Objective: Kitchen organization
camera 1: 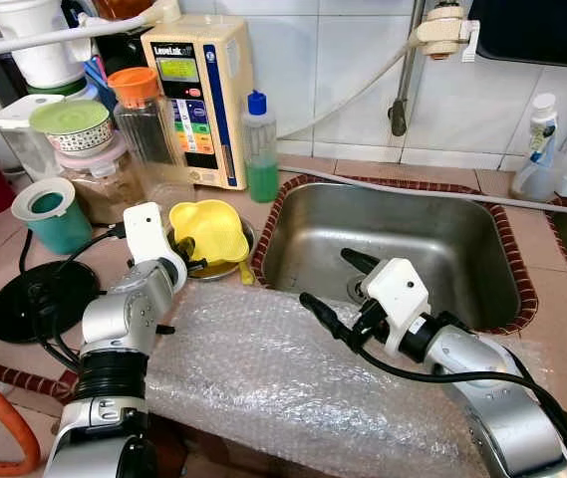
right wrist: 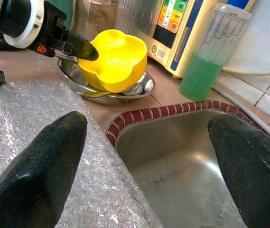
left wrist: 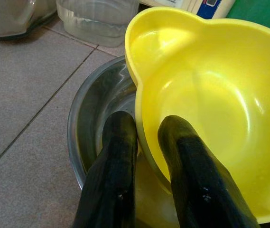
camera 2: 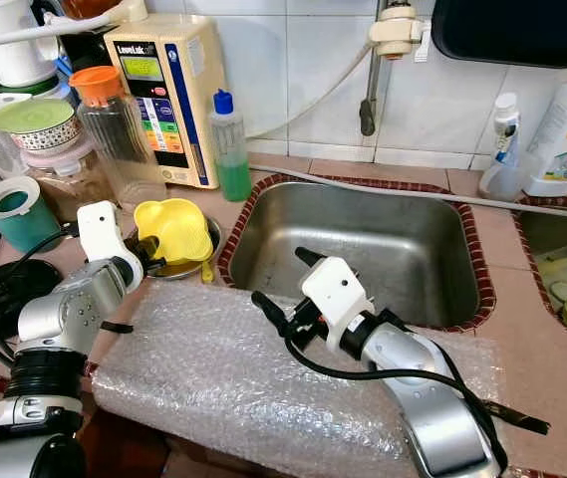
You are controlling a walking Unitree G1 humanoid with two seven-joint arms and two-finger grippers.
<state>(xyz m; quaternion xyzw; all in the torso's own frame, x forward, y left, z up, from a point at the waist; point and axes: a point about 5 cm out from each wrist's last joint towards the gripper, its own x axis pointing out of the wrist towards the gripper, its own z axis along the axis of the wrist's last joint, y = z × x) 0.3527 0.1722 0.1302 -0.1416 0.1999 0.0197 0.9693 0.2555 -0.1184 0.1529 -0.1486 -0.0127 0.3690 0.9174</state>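
my left gripper (left wrist: pixel 146 142) pinches the rim of the yellow bowl (camera 1: pixel 208 229), tilted in the steel dish (left wrist: pixel 89 118) beside the sink (camera 1: pixel 462 244). it looks light, stiff, slick plastic. my right gripper (camera 1: pixel 341 281) hangs wide open, empty.

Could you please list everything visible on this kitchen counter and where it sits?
yellow bowl: 1, yellow, tilted in the steel bowl, left of the sink
steel bowl: 1, silver, under it
sink: 1, steel, centre
bubble wrap: 1 sheet, clear, front counter
soap bottle: 1, green liquid, blue cap, behind the sink
water purifier: 1, cream, at the wall
teal cup: 1, far left
left gripper: black, clamped on the yellow bowl's rim
right gripper: black, open, over the sink's edge
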